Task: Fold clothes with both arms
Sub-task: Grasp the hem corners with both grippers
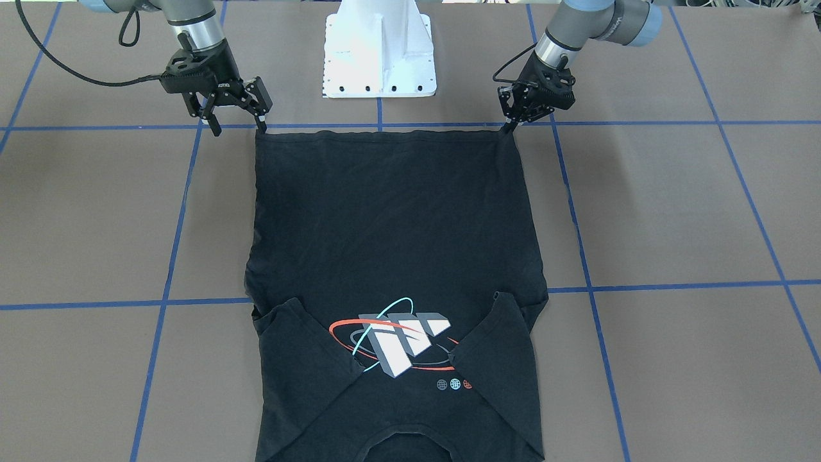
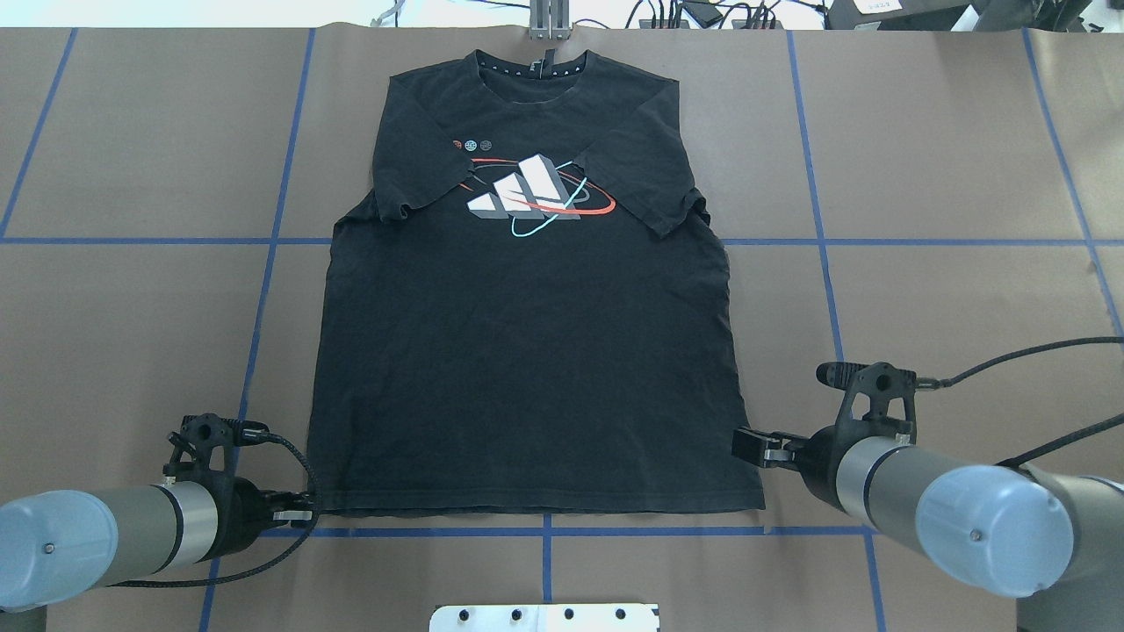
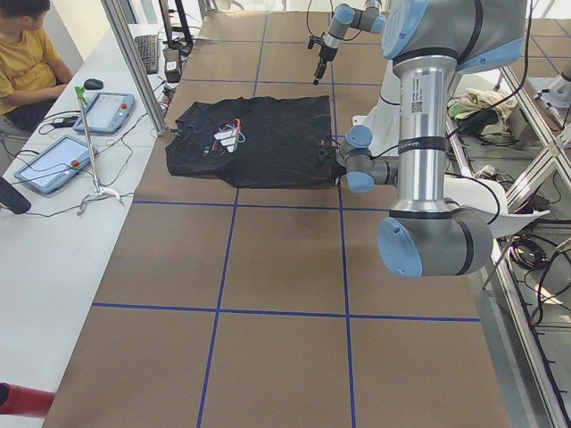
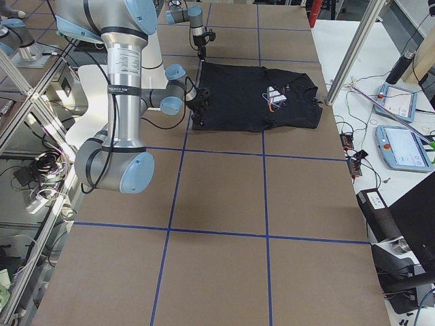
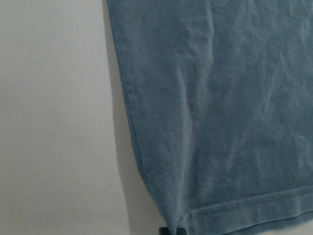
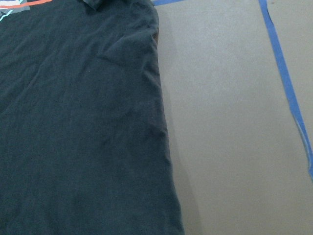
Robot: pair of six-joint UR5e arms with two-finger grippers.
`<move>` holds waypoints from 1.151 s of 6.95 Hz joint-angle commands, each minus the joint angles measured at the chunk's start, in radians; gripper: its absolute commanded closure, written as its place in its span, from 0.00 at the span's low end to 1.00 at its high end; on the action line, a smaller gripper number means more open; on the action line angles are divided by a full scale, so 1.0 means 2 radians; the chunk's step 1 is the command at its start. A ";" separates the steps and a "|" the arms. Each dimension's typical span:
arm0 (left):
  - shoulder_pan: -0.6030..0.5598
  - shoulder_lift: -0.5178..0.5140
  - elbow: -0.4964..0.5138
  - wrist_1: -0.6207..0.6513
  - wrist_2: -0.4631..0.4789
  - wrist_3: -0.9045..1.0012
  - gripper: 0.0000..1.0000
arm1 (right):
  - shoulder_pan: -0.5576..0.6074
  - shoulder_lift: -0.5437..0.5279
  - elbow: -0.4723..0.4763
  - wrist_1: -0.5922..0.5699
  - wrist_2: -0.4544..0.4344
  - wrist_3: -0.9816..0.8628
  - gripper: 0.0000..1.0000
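T-shirt [image 1: 397, 218] runs lengthwise away from you, hem at the tabletop's [image 1: 673, 205] robot-side edge. Your left gripper [image 1: 508, 127] pinches one hem corner; right gripper [image 1: 237, 125] is spread beside the other.

Bright, even light; soft shadows

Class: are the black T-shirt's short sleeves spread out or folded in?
Folded in: on the black short-sleeved T-shirt, both sleeves lie turned over the chest, partly covering the ringed block graphic.
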 commanded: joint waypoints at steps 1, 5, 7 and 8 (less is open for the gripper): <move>0.001 0.000 0.000 -0.002 0.002 0.002 1.00 | -0.058 0.000 -0.012 0.012 -0.074 0.068 0.01; 0.010 -0.001 0.000 -0.002 0.018 0.004 1.00 | -0.094 -0.021 -0.064 0.058 -0.112 0.095 0.15; 0.015 0.000 0.000 -0.002 0.023 0.004 1.00 | -0.099 -0.025 -0.064 0.066 -0.115 0.097 0.27; 0.017 0.000 0.000 -0.001 0.024 0.004 1.00 | -0.111 -0.022 -0.063 0.066 -0.126 0.100 0.30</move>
